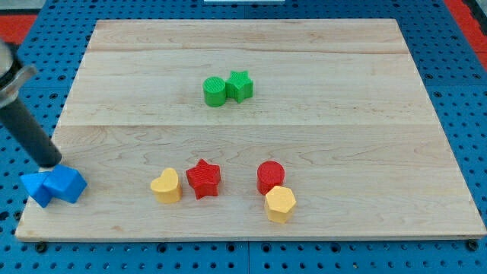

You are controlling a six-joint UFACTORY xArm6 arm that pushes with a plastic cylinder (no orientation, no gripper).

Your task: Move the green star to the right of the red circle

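The green star [240, 85] lies in the upper middle of the wooden board [319, 129], touching a green circle [215, 91] on its left. The red circle [270, 176] lies in the lower middle, with a yellow hexagon [279, 203] touching it just below. My tip [52, 163] is at the board's lower left, right above two blue blocks [55, 185], far from the green star and the red circle.
A red star [203, 178] and a yellow heart [166, 186] lie left of the red circle. The two blue blocks sit at the board's left edge. A blue pegboard [464, 91] surrounds the board.
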